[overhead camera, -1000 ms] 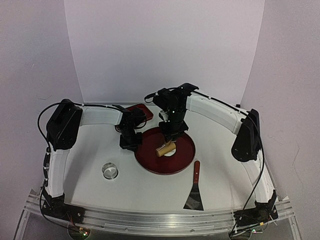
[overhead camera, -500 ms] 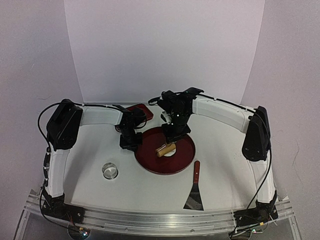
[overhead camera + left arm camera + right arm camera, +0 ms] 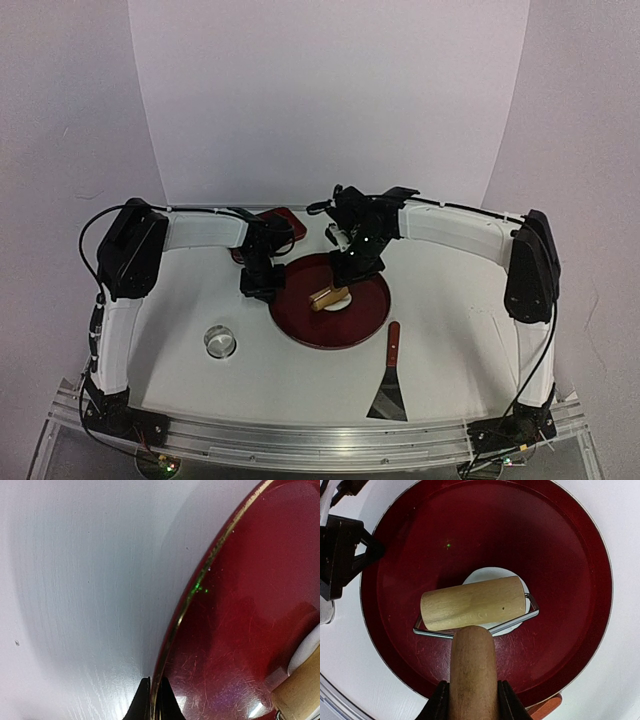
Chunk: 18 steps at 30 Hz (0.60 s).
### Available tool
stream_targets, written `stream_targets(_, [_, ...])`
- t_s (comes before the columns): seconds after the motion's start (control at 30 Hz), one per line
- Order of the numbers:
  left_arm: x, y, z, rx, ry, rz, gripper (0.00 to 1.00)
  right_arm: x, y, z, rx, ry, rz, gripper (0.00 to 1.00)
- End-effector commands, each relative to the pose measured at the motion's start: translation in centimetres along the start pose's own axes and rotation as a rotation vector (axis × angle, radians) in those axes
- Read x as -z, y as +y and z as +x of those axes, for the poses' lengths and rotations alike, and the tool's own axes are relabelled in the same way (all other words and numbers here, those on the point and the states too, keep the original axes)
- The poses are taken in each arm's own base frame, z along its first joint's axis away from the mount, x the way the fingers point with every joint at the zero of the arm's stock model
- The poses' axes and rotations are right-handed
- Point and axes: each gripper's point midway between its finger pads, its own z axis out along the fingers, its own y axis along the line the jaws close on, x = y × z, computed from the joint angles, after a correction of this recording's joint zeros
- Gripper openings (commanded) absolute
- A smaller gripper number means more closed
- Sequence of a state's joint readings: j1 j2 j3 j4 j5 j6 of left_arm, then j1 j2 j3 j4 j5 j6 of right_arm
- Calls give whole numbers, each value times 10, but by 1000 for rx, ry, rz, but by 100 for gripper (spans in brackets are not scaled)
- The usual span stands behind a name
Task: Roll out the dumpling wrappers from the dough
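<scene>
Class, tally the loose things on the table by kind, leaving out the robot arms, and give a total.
Red trays: 2 (round tray, small tray)
Wooden roller: 1
Metal ring cutter: 1
Scraper: 1
Piece of dough: 1
Total: 6
</scene>
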<state>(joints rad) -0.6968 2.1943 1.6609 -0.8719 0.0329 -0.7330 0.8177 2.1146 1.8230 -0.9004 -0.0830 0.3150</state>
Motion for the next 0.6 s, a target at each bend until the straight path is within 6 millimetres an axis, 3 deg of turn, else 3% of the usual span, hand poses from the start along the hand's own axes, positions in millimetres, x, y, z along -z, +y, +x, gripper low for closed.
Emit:
stream_targets(0.0, [-36, 61, 43, -47, 180, -261, 0, -103, -52, 134, -16, 491, 149, 0])
stream_targets(0.17, [-32, 65, 43, -44, 188, -276, 0, -119, -55, 145, -25, 513, 131, 0])
stream_targets(0.33, [-29, 67, 42, -46, 187, -285, 0, -126, -51, 130, -28, 484, 120, 0])
stream_targets(0.43, [-28, 67, 41, -51, 179, -283, 0, -120, -43, 107, -35, 430, 102, 0])
stream_targets(0.57, [-27, 67, 39, -57, 169, -281, 0, -92, -23, 52, -30, 308, 51, 0])
